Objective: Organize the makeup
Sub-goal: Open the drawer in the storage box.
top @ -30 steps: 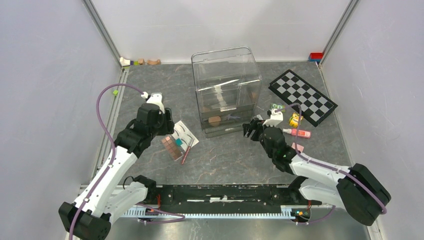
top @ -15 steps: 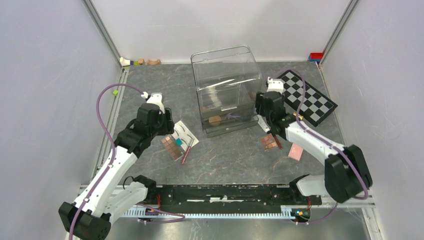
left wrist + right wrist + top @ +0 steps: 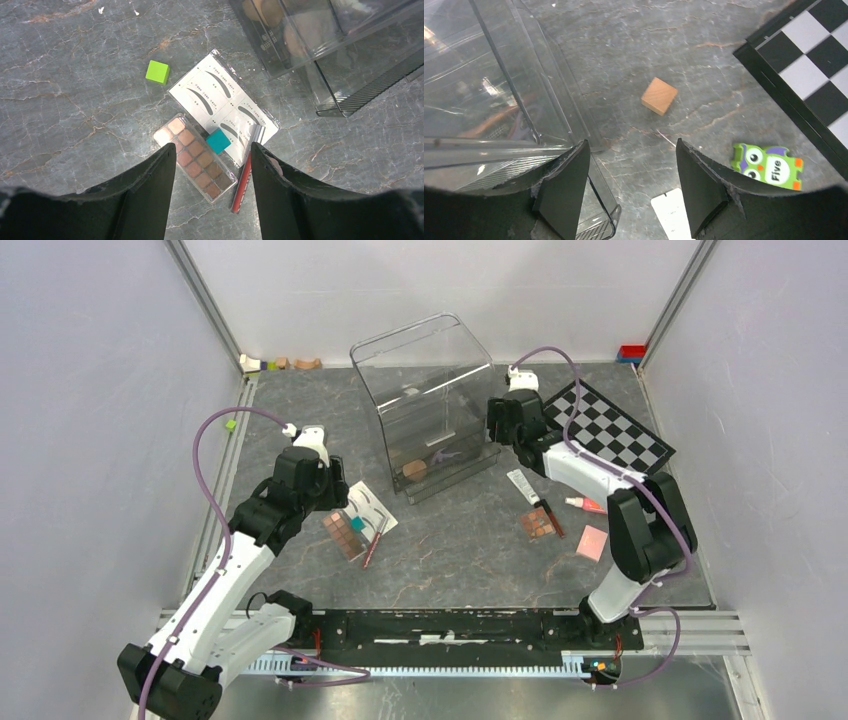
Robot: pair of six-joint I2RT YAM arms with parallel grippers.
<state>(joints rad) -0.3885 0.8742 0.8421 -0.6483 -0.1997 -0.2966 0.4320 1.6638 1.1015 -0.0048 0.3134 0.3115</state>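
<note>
A grey, marble-patterned tabletop, boxed in by pale panels and aluminium posts, is the setting as two robot arms sort makeup. The left gripper hangs with its jaws apart and nothing between them. It is directly over a brown eyeshadow palette, a white eyebrow card and a red pencil, which lie touching in one small heap. A teal cube rests on top of the heap and a green cube sits just beside it.

Across the table the right gripper is likewise spread and empty, over bare surface at the corner of the clear organizer. One finger stands just beside the organizer's wall, though whether it touches cannot be told. A wooden cube, an owl card and the checkerboard lie beyond.

The job looks barely begun. Only a peach sponge and what appear to be lilac scissors show inside the organizer. Left outside, besides the heap, are a second palette, a white tube, a pink tube and a pink compact, scattered near the right arm. Small blocks line the foot of the back wall, well apart from the work.
</note>
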